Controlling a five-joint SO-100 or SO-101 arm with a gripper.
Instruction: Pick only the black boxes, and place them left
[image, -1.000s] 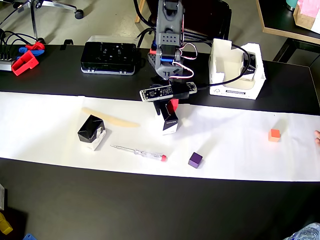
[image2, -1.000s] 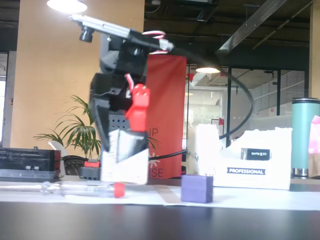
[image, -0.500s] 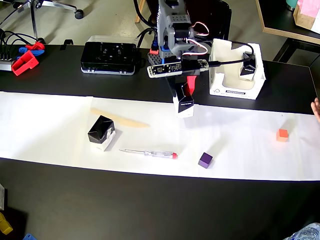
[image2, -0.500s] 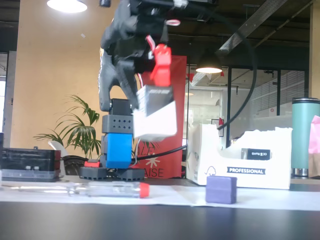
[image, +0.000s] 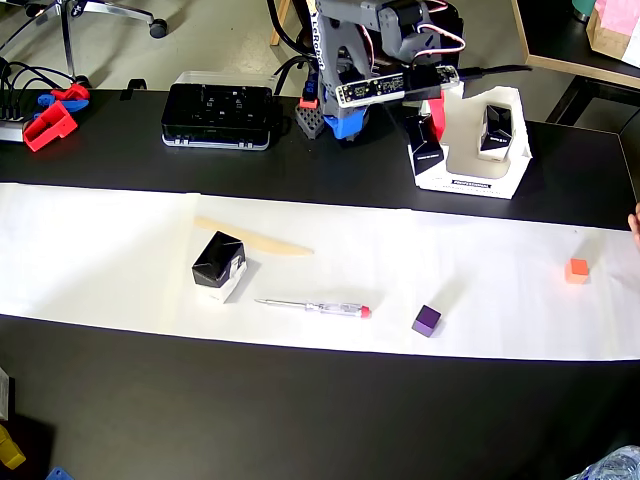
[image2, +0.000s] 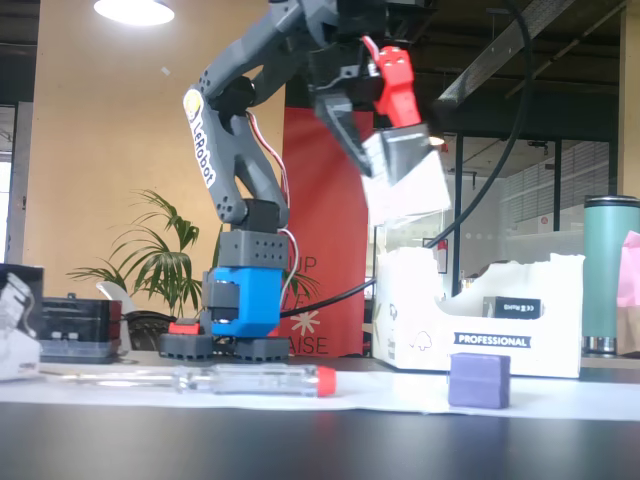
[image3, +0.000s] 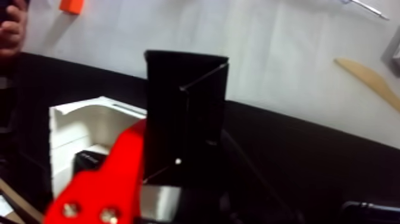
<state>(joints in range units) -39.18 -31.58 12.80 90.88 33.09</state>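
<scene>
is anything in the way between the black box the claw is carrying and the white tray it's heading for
Nothing visible blocks it. The claw holds the black box in the air at the near wall of the white tray. Another black box already sits inside, but the space beside it looks free.

You can read "PROFESSIONAL" on the front of the white carton (image2: 505, 318) in the fixed view, and "LeRobot" on a round sticker on the arm (image2: 203, 135).

Arm raised, claw gripping

My claw (image: 428, 128) hangs high just right of centre in the overhead view, clamped on a black box (image: 424, 146), red finger (image2: 393, 76) uppermost, the arm arching up from its blue base (image2: 240, 302).
</scene>
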